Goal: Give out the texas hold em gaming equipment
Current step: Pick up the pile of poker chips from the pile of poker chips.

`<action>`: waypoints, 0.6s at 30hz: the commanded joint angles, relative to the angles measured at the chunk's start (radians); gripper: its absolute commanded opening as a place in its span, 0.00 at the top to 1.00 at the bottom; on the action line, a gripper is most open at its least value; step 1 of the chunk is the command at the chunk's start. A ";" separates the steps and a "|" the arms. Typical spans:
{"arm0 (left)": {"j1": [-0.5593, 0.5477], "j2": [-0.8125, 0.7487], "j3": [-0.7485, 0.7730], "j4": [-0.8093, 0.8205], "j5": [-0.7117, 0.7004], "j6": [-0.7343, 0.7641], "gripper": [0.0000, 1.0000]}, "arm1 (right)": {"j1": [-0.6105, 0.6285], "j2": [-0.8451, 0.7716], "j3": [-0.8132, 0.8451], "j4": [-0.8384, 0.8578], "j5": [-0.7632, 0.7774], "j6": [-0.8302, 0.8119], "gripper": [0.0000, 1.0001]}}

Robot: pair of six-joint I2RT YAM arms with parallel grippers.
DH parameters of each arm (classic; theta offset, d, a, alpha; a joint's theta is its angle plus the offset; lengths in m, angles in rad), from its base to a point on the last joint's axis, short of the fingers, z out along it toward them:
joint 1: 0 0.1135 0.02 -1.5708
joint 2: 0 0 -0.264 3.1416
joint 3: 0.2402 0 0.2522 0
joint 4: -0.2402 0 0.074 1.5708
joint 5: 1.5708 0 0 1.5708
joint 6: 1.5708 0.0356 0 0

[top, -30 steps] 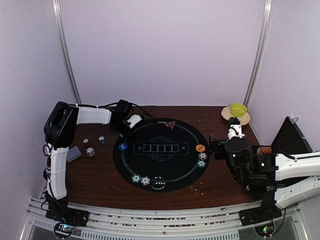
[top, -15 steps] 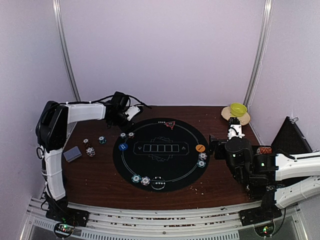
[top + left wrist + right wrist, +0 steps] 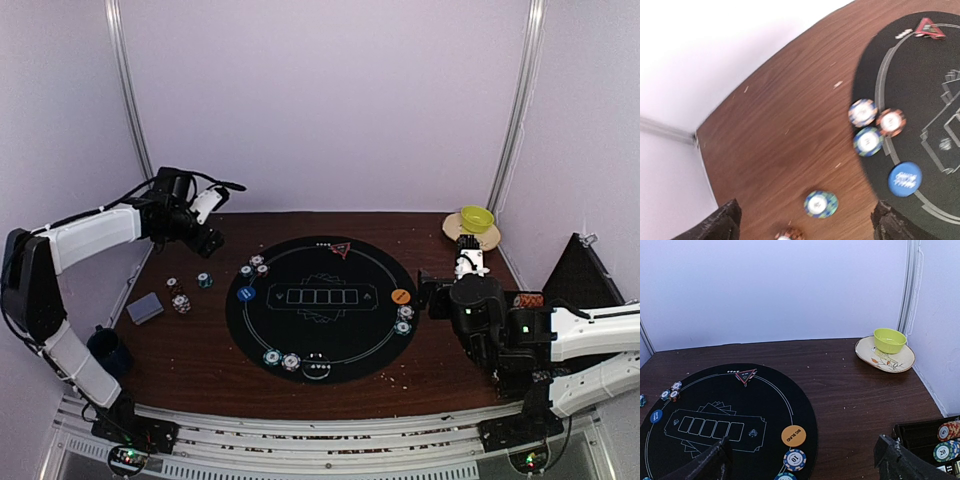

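"On the wood, left of the black mat, what is that?"
"A loose chip. It is round and flat, green and blue, white in the middle. No long side."
"Who is closer?"
"The left gripper. It hangs above the chip, fingers spread wide, holding nothing."
"And the right gripper?"
"Wide apart too, empty, far across the mat."

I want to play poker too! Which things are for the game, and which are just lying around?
For the game: poker chips, blue button, orange button, red triangle marker, card deck.
Just lying about: green bowl, plate, dark mug.
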 commanded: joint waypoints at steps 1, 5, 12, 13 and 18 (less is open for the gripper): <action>0.180 -0.050 -0.076 0.006 0.115 -0.023 0.03 | 0.006 0.002 0.030 -0.015 0.000 -0.010 0.00; 0.308 -0.046 -0.131 0.017 0.242 -0.019 0.02 | 0.007 0.006 0.030 -0.013 0.003 -0.011 0.00; 0.360 0.033 -0.161 0.051 0.258 -0.020 0.02 | 0.007 0.008 0.032 -0.018 0.006 -0.011 0.00; 0.366 0.043 -0.160 0.053 0.261 -0.021 0.02 | 0.006 0.007 0.032 -0.017 0.007 -0.011 0.00; 0.400 0.089 -0.167 0.066 0.273 -0.022 0.03 | 0.006 0.002 0.031 -0.016 0.006 -0.011 0.00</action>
